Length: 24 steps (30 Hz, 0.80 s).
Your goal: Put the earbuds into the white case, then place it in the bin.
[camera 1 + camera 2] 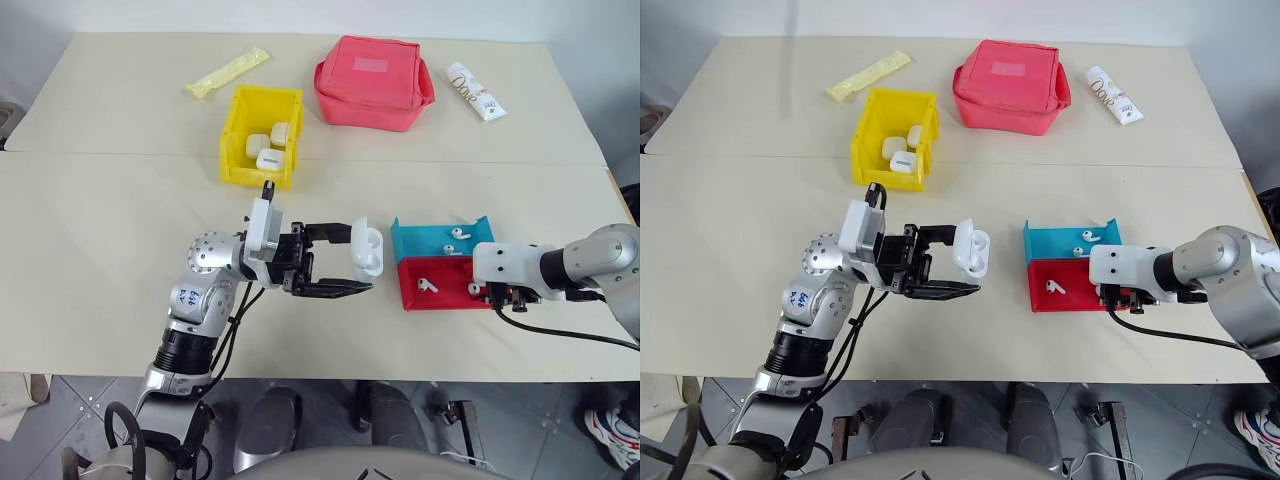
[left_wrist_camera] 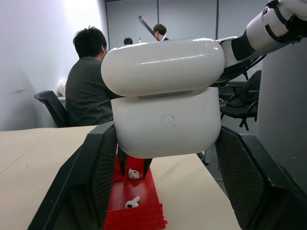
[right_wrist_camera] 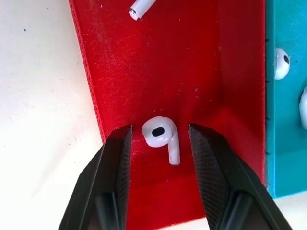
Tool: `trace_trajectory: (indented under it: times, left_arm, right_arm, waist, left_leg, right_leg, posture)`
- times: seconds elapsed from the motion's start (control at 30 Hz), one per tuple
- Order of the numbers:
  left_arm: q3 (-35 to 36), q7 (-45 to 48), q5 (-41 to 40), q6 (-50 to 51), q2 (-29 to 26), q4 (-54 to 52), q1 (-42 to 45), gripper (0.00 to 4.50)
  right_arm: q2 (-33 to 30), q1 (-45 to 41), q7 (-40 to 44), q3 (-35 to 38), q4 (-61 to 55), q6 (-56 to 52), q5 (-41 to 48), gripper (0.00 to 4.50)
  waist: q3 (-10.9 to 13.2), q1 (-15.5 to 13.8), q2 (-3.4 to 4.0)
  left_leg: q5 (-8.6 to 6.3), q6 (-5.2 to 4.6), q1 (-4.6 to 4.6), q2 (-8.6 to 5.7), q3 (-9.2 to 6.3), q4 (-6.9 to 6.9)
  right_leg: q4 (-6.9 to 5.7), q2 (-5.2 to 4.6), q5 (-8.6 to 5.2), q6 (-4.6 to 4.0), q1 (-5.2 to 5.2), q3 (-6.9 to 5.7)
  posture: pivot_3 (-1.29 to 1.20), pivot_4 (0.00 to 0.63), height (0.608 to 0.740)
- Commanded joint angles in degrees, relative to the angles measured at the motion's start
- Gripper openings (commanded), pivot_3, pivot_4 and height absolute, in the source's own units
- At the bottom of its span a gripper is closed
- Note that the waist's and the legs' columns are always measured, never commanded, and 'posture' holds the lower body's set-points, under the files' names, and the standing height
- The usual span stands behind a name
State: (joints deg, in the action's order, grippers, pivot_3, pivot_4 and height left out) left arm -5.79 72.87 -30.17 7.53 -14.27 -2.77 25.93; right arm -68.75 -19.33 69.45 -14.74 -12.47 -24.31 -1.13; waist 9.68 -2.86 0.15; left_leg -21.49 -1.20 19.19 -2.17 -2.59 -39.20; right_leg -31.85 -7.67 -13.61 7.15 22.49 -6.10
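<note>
White case (image 1: 367, 251), lid open, sits pinched in the left hand (image 1: 345, 260) above the worktop (image 1: 100, 220) at frame centre. Right hand (image 3: 158, 143), fingers spread, straddles an earbud (image 3: 162, 136) in the red tray (image 1: 445, 290), seemingly without touching. Yellow bin (image 1: 240, 135) stands upper centre.

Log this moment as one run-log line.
left end effector: shut on open white case | right end effector: open, straddling earbud in red tray

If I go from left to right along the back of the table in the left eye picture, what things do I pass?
Yellow packet → yellow bin holding white cases → red pouch → white tube.
</note>
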Motion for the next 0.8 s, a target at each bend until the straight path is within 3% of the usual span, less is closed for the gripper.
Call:
trace_trajectory:
  times: [0.03,0.4,0.5,0.6,0.8]
  left_arm:
    - [-0.23,-0.4,-1.62,-0.03,-0.16,-2.75,-0.52,2.74]
    - [-0.14,-0.49,-1.51,-0.29,-0.27,-2.7,-0.7,2.74]
    - [-0.12,-0.52,-1.41,-0.38,-0.24,-2.51,-0.6,2.74]
    - [-0.11,-0.52,-1.37,-0.46,-0.23,-2.43,-0.57,2.74]
    - [-0.1,-0.58,-1.38,-0.54,-0.07,-2.24,-0.6,2.74]
  right_arm:
    - [0.6,-0.45,0.46,0.39,1.05,1.1,-1.17,1.91]
    - [1.3,-0.5,1.67,0.46,1.49,1.53,-1.37,1.91]
    - [1.38,-0.43,1.86,0.54,1.64,1.47,-1.56,1.32]
    - [1.7,-0.39,2.08,0.87,1.44,1.21,-1.43,0.47]
    - [2.35,-0.2,1.52,2.39,1.36,0.91,-0.64,0.47]
  waist:
    - [0.0,0.01,0.0]
    - [0.0,0.06,0.0]
    - [0.0,0.06,0.0]
    - [0.0,0.07,0.0]
    - [0.0,0.09,0.0]
  left_leg:
    - [0.0,0.0,0.0,0.0,0.0,0.0]
    - [0.0,0.01,-0.03,0.01,0.0,0.0]
    - [-0.01,0.01,-0.03,0.01,0.0,0.0]
    - [-0.01,0.01,-0.04,0.01,0.01,0.0]
    - [-0.01,0.01,-0.04,0.01,0.01,-0.01]
  right_leg:
    - [0.0,0.0,0.0,0.0,0.0,0.0]
    - [0.0,0.01,0.0,0.0,-0.02,0.0]
    - [0.0,0.01,0.0,0.0,-0.02,0.0]
    - [-0.01,0.01,0.0,0.0,-0.02,0.0]
    - [-0.01,0.01,0.0,0.0,-0.02,0.0]
  posture:
    - [0.0,0.15,0.74]
    - [0.0,0.15,0.74]
    - [0.0,0.15,0.74]
    - [0.0,0.15,0.74]
    - [0.0,0.15,0.74]
